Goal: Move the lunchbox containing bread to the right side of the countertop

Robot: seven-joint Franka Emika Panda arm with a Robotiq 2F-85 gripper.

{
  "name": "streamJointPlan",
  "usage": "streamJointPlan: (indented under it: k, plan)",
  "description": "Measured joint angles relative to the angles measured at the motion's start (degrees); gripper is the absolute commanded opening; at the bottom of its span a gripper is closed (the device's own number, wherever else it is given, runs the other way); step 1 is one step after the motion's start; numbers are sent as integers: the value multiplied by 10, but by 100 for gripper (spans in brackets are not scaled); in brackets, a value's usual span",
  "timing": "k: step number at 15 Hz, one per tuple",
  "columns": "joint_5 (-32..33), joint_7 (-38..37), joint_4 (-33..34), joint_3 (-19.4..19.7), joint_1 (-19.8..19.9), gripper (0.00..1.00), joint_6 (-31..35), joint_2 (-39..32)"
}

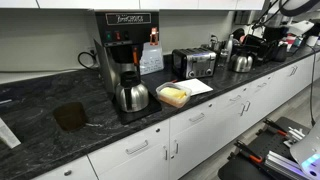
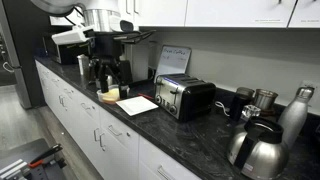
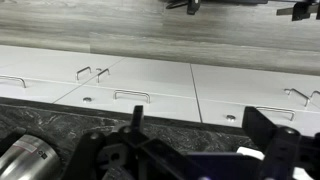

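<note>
The lunchbox (image 1: pixel 173 95) is a small clear container with pale yellow bread (image 1: pixel 175 97) showing through. It sits on the dark speckled countertop (image 1: pixel 45 140) between the coffee maker and a white paper sheet. It also shows in an exterior view (image 2: pixel 110 93). My gripper (image 3: pixel 200 122) is open and empty, its two black fingers spread wide over the counter's front edge (image 3: pixel 170 125). The gripper is near the toaster, between the kettle and the white paper sheet. The lunchbox is out of the wrist view.
A black coffee maker (image 1: pixel 122 55) with a steel carafe (image 1: pixel 131 96), a white paper sheet (image 1: pixel 197 88), a steel toaster (image 1: pixel 193 64) and a steel kettle (image 1: pixel 241 62) stand along the counter. A silver cylinder (image 3: pixel 25 160) lies low in the wrist view. White cabinets (image 3: pixel 150 85) are below.
</note>
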State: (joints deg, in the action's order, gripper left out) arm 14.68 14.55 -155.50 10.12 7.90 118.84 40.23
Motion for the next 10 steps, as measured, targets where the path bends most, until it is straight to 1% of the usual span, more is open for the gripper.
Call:
streamJointPlan:
  k: [7,10]
  plan:
    - [0,0,0,-1,-2,100,1,0]
    - [-1,-4,0,-11,-17,100,25,-10]
